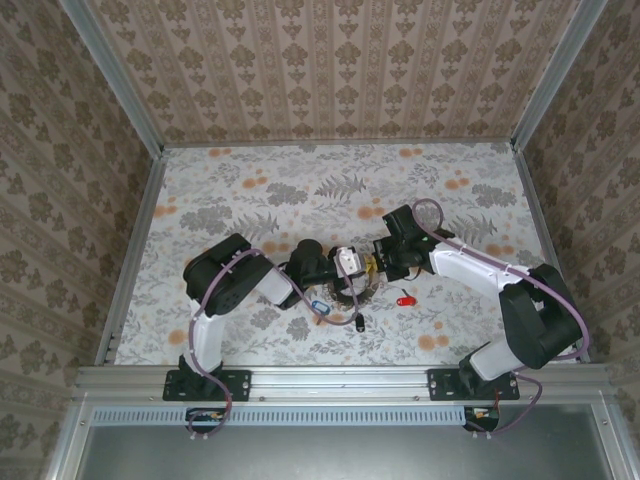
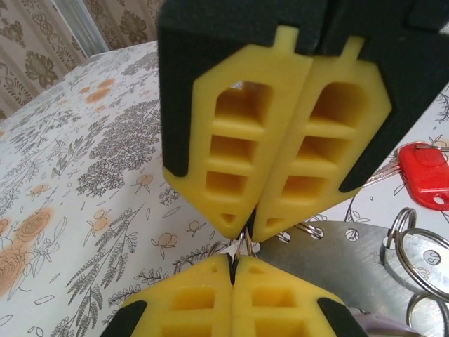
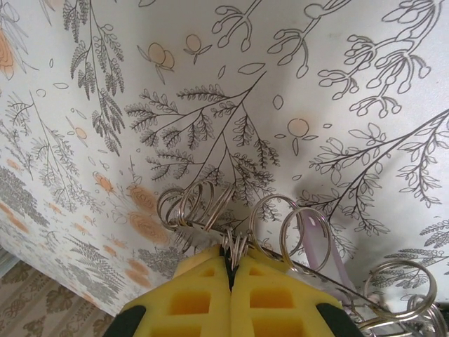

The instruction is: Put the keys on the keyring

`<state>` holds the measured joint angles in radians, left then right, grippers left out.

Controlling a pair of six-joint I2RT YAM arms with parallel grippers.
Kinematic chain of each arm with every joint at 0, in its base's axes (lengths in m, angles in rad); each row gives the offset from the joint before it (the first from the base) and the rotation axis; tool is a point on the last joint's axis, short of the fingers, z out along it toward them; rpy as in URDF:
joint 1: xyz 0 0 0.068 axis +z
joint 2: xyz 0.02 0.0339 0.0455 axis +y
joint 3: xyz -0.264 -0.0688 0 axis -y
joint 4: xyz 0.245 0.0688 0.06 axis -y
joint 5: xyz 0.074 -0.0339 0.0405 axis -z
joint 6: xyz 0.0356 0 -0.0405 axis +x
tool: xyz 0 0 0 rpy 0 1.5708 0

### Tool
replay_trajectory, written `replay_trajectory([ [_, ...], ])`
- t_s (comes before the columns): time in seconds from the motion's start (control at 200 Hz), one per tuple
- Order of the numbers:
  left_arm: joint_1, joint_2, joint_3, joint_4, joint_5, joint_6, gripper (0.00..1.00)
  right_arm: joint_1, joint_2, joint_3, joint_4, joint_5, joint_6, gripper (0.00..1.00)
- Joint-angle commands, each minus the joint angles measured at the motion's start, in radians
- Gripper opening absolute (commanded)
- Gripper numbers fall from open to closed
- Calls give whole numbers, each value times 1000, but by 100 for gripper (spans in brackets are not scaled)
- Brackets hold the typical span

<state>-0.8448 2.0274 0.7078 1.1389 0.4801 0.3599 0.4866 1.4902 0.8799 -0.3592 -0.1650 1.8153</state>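
Both arms reach inward toward each other: the left forearm runs rightward from a low, folded elbow, and the right forearm runs leftward from a raised elbow near the right edge. Left end effector [image 1: 352, 268] and right end effector [image 1: 378, 262] meet tip to tip. Left wrist view: both yellow finger pairs are pressed flat together, seams closed, with the right pair's tips directly above the left pair's; right wrist view confirms the right pair closed.

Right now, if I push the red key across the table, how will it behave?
Likely slides, not rolls: the red key lies flat. Probably light, given its plastic-looking head. Should stay stiff: metal blade, solid head.
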Motion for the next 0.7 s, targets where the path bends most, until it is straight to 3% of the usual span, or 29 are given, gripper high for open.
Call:
replay_trajectory([
  [0.0,-20,17,21,81,-3,-20,0,20,-42,-15,-1,-68,16,0],
  [0.115,-20,5,8,98,3,-21,0,18,-65,-36,-6,-61,21,0],
  [0.2,-18,-8,-1,104,9,-18,0,13,-85,-51,-12,-58,12,24],
  [0.24,-18,-14,-7,106,16,-15,0,7,-93,-60,-16,-54,-1,29],
  [0.425,-11,-50,-25,116,26,-10,0,-27,-196,-64,-107,-19,-100,36],
  [0.57,2,-89,-41,138,25,-37,0,-48,-291,3,-255,58,-256,43],
  [0.695,5,-133,-56,141,33,-43,0,-97,-381,-5,-257,73,-438,43],
])
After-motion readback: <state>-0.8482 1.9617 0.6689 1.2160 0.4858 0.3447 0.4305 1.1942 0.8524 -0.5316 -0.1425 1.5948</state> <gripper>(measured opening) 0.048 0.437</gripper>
